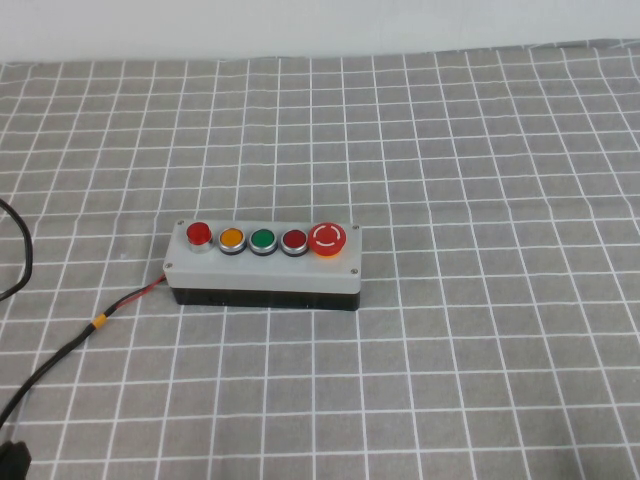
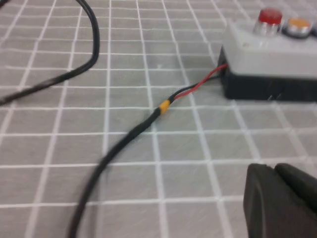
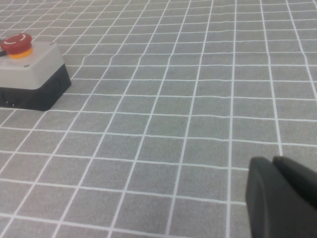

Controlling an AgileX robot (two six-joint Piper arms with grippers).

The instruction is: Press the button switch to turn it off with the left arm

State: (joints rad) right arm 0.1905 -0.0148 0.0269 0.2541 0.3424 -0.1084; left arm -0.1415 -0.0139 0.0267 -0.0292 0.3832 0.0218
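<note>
The button switch [image 1: 198, 233], small, round and bright red, is the leftmost of five on the grey box [image 1: 265, 265] at the table's middle. It also shows in the left wrist view [image 2: 270, 16], on the box's near corner [image 2: 262, 49]. My left gripper [image 2: 275, 169] is shut and empty, low over the cloth, well short of the box and to its front left. Only a black bit of it shows at the high view's bottom left corner [image 1: 12, 460]. My right gripper [image 3: 272, 161] is shut and empty, off to the box's right, out of the high view.
Orange [image 1: 232, 239], green [image 1: 262, 240] and darker red [image 1: 294, 240] buttons and a large red mushroom button [image 1: 328, 238] fill the row. A thin black cord with red wires [image 1: 95, 325] runs from the box's left end. A thick black cable [image 1: 22, 250] loops at far left.
</note>
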